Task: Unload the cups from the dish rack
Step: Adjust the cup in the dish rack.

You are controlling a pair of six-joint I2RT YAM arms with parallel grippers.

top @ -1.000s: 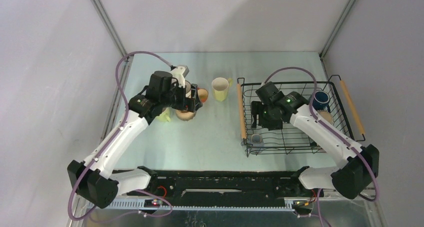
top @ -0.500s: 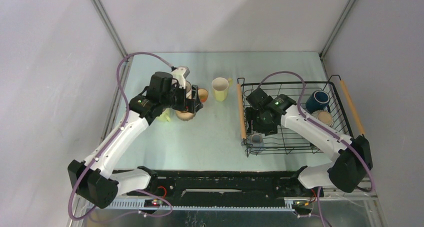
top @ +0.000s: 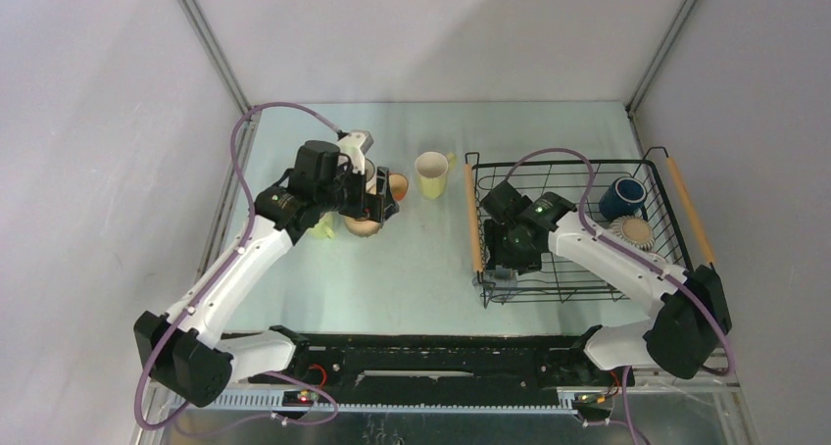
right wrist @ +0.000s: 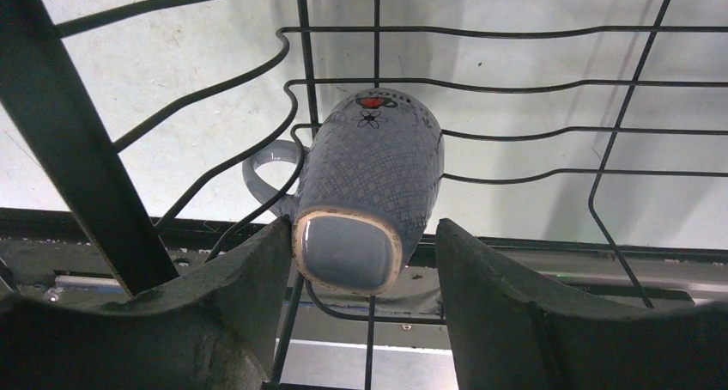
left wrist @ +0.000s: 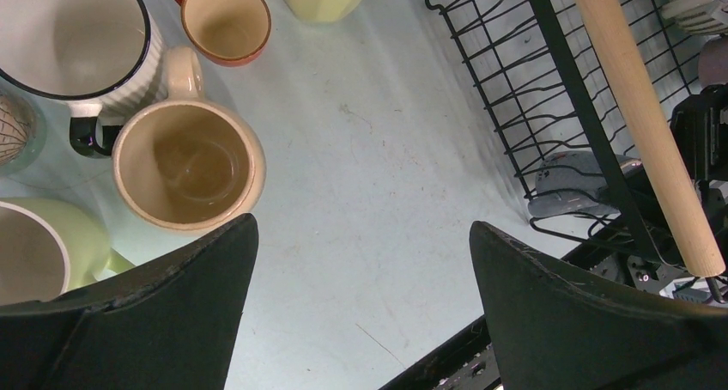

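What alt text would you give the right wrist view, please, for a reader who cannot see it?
A grey mug lies on its side in the wire rack, base toward the camera, handle to the left. The open right gripper straddles its base.

**Dish rack** [top: 689,210]: black wire basket with wooden rod handles on two sides, placed right of centre in the top view.

**Held in the rack:**
- grey mug [right wrist: 369,192], crosshatched, laid on its side at the lower-left corner, handle at left
- dark blue mug [top: 622,198], upper right
- cream ribbed cup [top: 633,231], upper right

**Stood upright outside the rack, to its left:**
- pale yellow cup [top: 429,173]
- orange-red mug [left wrist: 225,19]
- tan mug [left wrist: 185,167]
- white ribbed mug [left wrist: 81,38]
- pale green mug [left wrist: 34,252]
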